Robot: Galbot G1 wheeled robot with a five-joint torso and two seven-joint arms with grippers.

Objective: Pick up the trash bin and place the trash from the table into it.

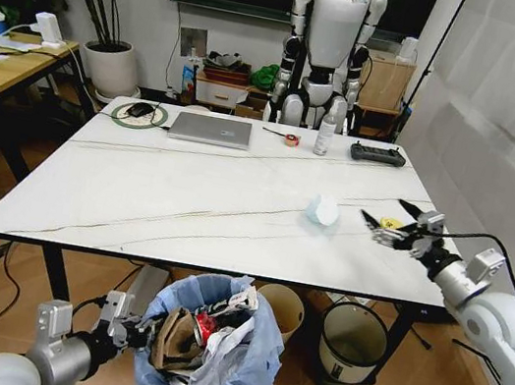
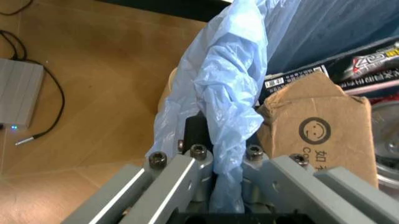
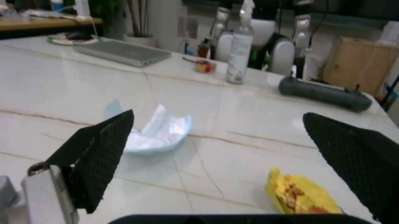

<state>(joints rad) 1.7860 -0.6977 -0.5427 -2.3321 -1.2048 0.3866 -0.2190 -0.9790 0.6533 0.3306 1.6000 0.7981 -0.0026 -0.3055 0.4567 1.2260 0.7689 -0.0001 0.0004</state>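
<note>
The trash bin [image 1: 201,342], lined with a crinkly light-blue bag, hangs below the table's [image 1: 136,201] front edge. It holds torn brown cardboard [image 2: 318,135] and other litter. My left gripper [image 1: 129,327] is shut on the bin's rim, and its fingers pinch the blue bag [image 2: 227,102]. A crumpled blue-white piece of trash [image 1: 322,210] lies on the table's right half, with a yellow wrapper [image 1: 390,222] further right. My right gripper [image 1: 393,228] stands open just over the wrapper [image 3: 296,196], the crumpled piece [image 3: 159,135] lying beyond one black fingertip [image 3: 103,151].
At the table's far edge lie a silver laptop [image 1: 211,129], a tape roll [image 1: 291,140], a bottle [image 1: 325,130] and a black controller [image 1: 377,155]. A cream bucket [image 1: 282,307] and a grey-black bin [image 1: 351,344] stand under the table. A wooden desk [image 1: 11,59] is at the left.
</note>
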